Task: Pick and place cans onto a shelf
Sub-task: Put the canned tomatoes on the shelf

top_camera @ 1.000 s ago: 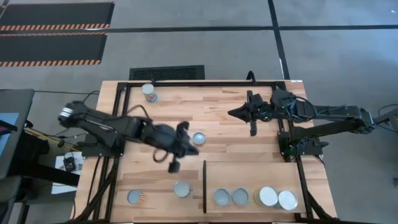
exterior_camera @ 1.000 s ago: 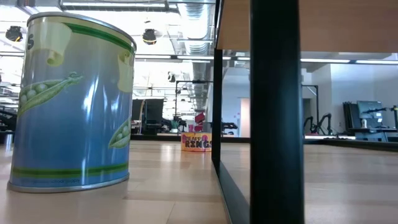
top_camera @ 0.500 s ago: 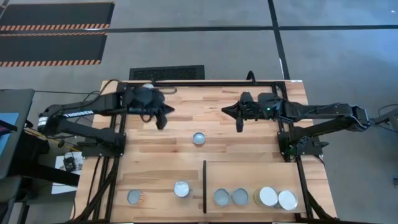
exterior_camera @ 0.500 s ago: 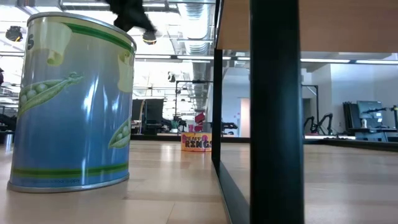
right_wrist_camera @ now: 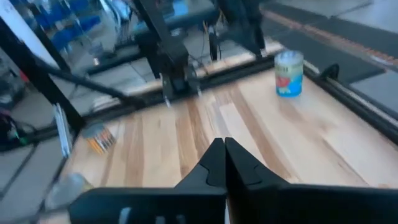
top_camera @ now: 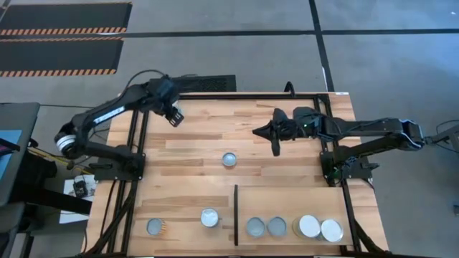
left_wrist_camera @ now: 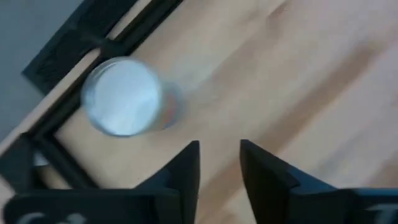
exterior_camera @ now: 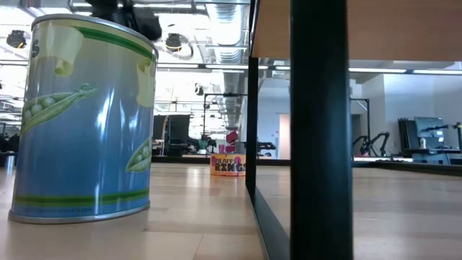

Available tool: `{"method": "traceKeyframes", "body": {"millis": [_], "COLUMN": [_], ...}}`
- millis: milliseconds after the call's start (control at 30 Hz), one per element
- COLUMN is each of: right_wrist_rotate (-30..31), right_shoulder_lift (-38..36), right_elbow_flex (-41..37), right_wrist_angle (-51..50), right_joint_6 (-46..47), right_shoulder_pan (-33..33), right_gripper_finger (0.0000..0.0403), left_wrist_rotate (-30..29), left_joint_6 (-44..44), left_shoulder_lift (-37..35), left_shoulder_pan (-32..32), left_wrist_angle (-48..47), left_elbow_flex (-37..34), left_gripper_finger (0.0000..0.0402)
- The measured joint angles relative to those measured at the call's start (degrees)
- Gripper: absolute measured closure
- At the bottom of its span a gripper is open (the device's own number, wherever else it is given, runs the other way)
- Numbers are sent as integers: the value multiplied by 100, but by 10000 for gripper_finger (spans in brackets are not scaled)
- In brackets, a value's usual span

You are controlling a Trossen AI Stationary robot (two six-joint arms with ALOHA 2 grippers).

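1. Two silver-topped cans (top_camera: 276,227) were seen on the shelf (top_camera: 290,204), near right.
2. The right gripper (top_camera: 276,148) was held shut, empty, mid-table.
3. The left gripper (top_camera: 174,116) was parted narrowly, empty, above the far-left can (left_wrist_camera: 122,96).

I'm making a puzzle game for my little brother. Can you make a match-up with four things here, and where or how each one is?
Things:
1. small round silver-topped tin standing alone
2. rightmost white-topped round tin
3. left gripper
4. right gripper

Places or states:
A. fingers shut together
B. on the pale wooden shelf
C. middle of the plank tabletop
D. fingers apart, nothing between them

Pairs: 1-C, 2-B, 3-D, 4-A
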Motion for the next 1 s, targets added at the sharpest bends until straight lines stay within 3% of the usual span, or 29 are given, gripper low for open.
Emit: {"method": "traceKeyframes", "body": {"millis": [200,367,533,733,833,1000], "right_wrist_rotate": [288,786,902,893,698,451], "right_shoulder_lift": [55,55,57,47,-35,-295], "right_elbow_flex": [4,4,4,4,4,4], "right_wrist_angle": [392,409,438,433,382,-64], "right_joint_6": [182,358,373,373,371,368], "right_shoulder_pan": [118,158,133,101,102,103], "right_gripper_finger": [395,392,395,393,394,394], "left_wrist_rotate": [-118,-83,-139,170,873,1041], "left_joint_6": [1054,1566,1933,2280,2016,2045], "left_shoulder_lift": [927,1246,1493,1482,1431,1360], "left_shoulder_pan": [759,886,893,851,725,-143], "left_wrist_angle": [261,790,825,921,697,539], "left_elbow_flex": [-2,-2,25,70,194,540], "left_gripper_finger": [251,244,281,384,397,401]}}
